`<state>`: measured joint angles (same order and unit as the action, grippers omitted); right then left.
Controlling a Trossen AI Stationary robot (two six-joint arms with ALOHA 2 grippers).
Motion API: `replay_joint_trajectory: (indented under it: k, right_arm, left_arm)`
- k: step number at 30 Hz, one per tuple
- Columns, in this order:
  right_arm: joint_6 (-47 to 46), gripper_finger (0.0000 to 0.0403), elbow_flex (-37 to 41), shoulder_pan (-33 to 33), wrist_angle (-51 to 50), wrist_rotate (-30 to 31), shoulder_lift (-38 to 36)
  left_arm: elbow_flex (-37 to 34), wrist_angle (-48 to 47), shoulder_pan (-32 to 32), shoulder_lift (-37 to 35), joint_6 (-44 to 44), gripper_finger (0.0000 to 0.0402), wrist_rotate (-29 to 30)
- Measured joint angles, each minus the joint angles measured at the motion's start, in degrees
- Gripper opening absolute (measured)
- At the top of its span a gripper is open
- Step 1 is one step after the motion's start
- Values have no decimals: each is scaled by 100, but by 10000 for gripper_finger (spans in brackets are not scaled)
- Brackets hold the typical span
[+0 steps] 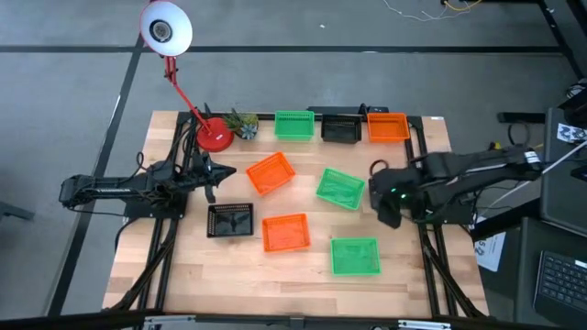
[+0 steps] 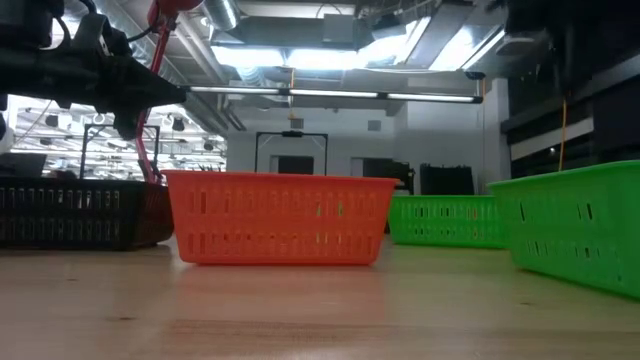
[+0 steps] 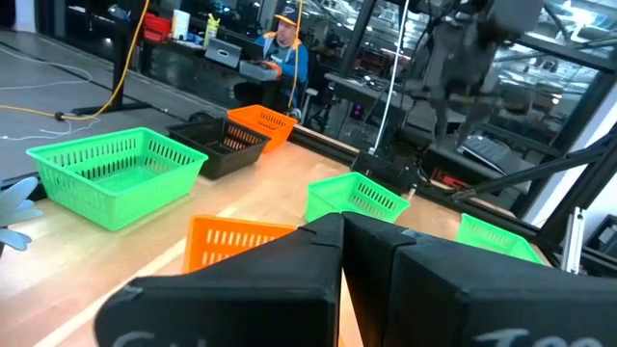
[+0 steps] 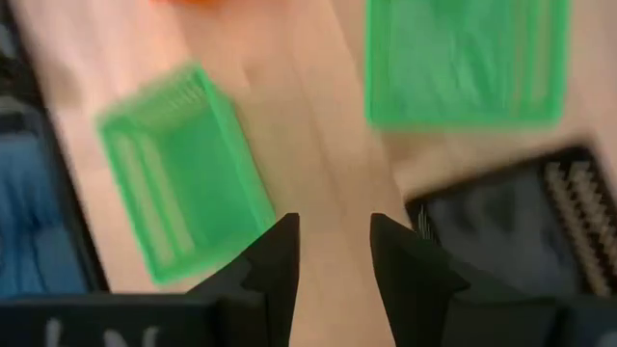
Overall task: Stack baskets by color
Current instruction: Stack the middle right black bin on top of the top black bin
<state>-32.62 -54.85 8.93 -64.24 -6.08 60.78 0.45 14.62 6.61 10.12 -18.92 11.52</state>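
Observation:
Eight baskets rest on their bottoms on the wooden table. Along the far edge stand a green basket (image 1: 293, 125), a black basket (image 1: 341, 129) and an orange basket (image 1: 387, 126). Mid-table lie an orange basket (image 1: 271, 172), a green basket (image 1: 340, 188), a black basket (image 1: 230, 220), an orange basket (image 1: 285, 232) and a green basket (image 1: 355, 256). My left gripper (image 1: 220, 172) (image 3: 342, 253) is shut and level at the left, holding nothing. My right gripper (image 1: 385, 203) (image 4: 335, 226) is open and points down over bare wood beside the mid-table green basket.
A red-based desk lamp (image 1: 214, 136) and a small plant (image 1: 244, 124) stand at the far left. Black rails (image 1: 424, 151) run along the table's sides. A person (image 3: 285, 46) sits in the room beyond the table. Bare wood lies along the near edge (image 1: 275, 284).

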Motion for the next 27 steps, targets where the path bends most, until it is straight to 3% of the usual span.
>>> replay_joint_trajectory:
  k: [9, 18, 27]
  right_arm:
    - [81, 128, 570, 0, -423, 37, 862]
    - [317, 128, 1120, 0, -429, 75, 1127]
    - [316, 128, 1216, 0, -405, 649, 1237]
  left_arm:
    - [2, -1, 0, -1, 2, 0, -1]
    - [2, -1, 0, 1, 0, 0, 0]
    - [2, -1, -2, 1, 2, 0, 1]
